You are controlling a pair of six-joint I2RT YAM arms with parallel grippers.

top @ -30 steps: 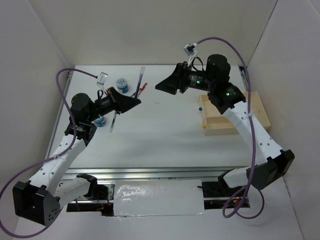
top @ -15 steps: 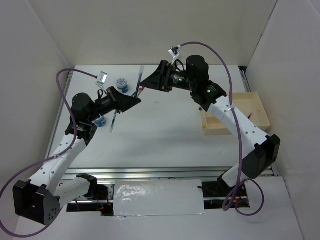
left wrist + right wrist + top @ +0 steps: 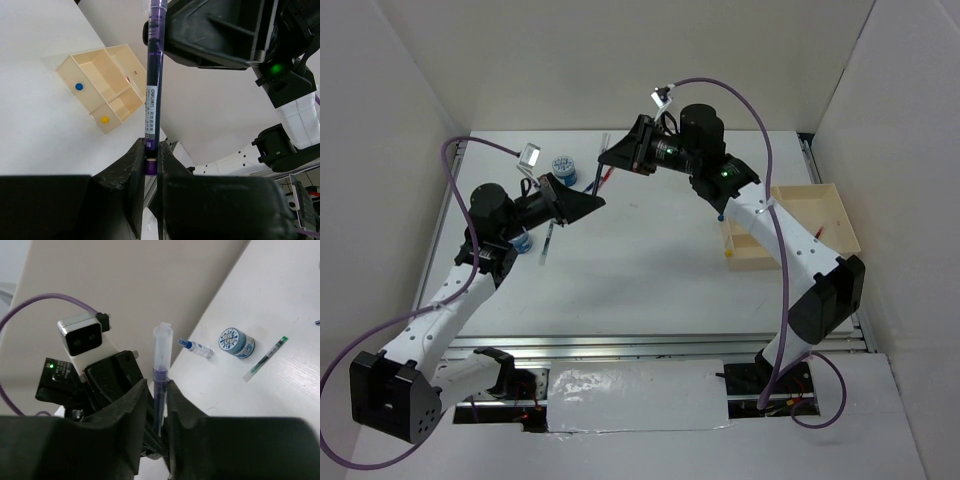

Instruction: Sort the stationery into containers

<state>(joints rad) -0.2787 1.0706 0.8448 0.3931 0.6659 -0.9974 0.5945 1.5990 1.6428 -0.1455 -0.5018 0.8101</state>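
The purple pen (image 3: 152,90) hangs in the air well left of the beige tray (image 3: 835,205), one end clenched between the left fingers (image 3: 125,172) and its clear-capped end pinched between the right fingers (image 3: 132,407). Below lies the white table (image 3: 640,265), boxed in by plain white walls (image 3: 620,60).

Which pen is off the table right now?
The purple pen, gripped by left gripper and right gripper; the green-tipped pen lies on the table.

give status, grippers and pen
Left gripper shut on purple pen, held aloft. Right gripper flanks same pen, grip unclear. Tray lies right, partly under right arm.
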